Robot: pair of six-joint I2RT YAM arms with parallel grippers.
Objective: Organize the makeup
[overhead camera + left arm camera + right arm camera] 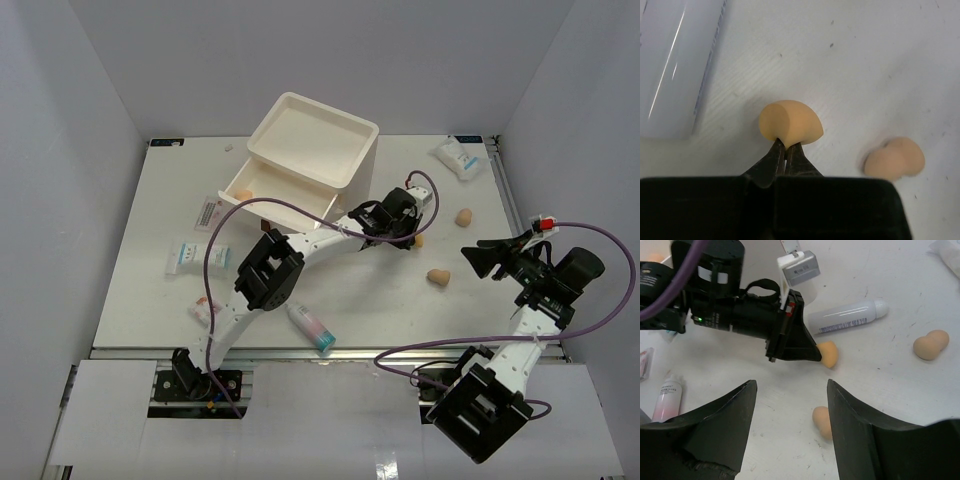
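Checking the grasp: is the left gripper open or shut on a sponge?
Shut: the left gripper pinches the tan sponge at its lower edge, fingertips almost meeting.

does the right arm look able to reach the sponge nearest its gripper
Probably yes: the right gripper is open, the sponge lies on bare table just ahead of it, and nothing stands between them.

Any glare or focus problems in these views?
Left wrist: glare streak on the glossy white tube, soft at frame edge; tan egg-shaped sponge pinched by the left gripper looks sharp. Right wrist: right gripper near-black, detail lost. Top external: even light, faint shadows.
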